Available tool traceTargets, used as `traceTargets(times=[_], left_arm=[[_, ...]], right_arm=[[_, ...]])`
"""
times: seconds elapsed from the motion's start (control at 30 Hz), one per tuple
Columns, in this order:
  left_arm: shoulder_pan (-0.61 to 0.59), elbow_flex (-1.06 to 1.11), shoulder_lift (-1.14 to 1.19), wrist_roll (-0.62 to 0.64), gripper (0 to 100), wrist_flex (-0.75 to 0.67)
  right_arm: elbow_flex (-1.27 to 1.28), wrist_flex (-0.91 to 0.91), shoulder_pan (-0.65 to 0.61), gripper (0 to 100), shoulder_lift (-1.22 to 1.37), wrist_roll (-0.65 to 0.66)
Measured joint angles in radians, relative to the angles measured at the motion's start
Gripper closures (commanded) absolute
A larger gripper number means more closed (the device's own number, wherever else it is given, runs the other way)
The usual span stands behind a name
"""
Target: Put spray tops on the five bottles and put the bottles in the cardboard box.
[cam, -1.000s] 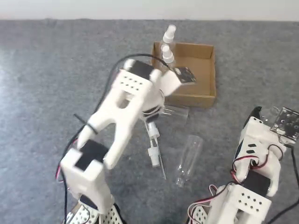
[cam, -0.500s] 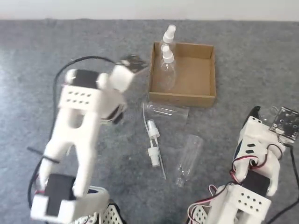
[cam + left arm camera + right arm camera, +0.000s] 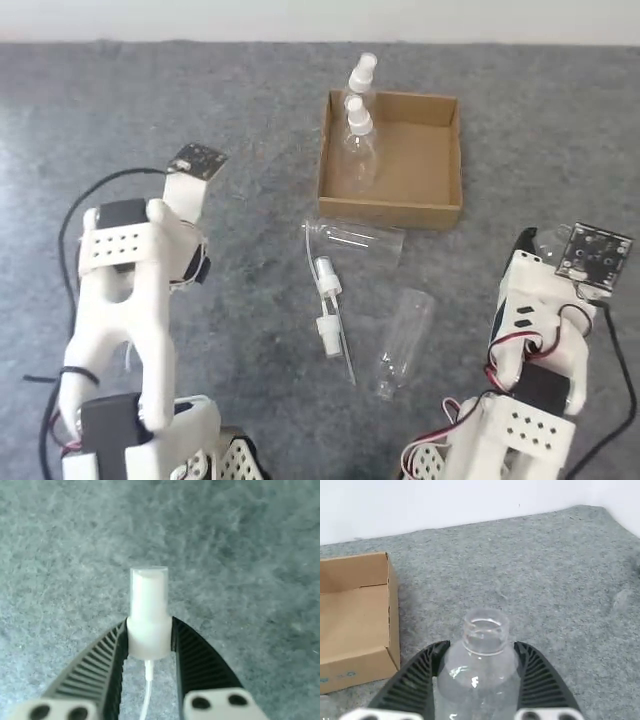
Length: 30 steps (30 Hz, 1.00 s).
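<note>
Left pincer (image 3: 148, 632) closes on a spray top (image 3: 148, 612) near the table's (image 3: 250, 120) left edge; our right pincer (image 3: 481, 652) grips an uncapped bottle (image 3: 482, 630) near the right edge. We judge capping is in hand; next we must set the top down and grip it anew.

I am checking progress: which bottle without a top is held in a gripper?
The bottle in the right gripper; the other two uncapped bottles lie on the table.

Left arm (image 3: 120, 290) stood folded, elbow high, wrist lifted; its tool (image 3: 148, 624) was clamped on a spray top (image 3: 148, 597). Right arm (image 3: 540, 330) stood folded alongside, its tool (image 3: 481, 649) clasping a bottle (image 3: 485, 630) just below the open neck.
</note>
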Motion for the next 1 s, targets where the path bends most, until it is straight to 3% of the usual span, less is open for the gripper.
traceTargets(times=[0.4, 0.57, 1.0], left_arm=[[-0.106, 0.161, -0.002, 0.000, 95, -0.155], [-0.152, 0.166, -0.002, -0.031, 80, -0.155], [-0.204, 0.166, -0.003, -0.043, 80, -0.043]], right_arm=[[0.000, 0.000, 0.000, 94.3, 0.000, 0.000], [0.000, 0.000, 0.000, 94.3, 0.000, 0.000], [0.000, 0.000, 0.000, 94.3, 0.000, 0.000]])
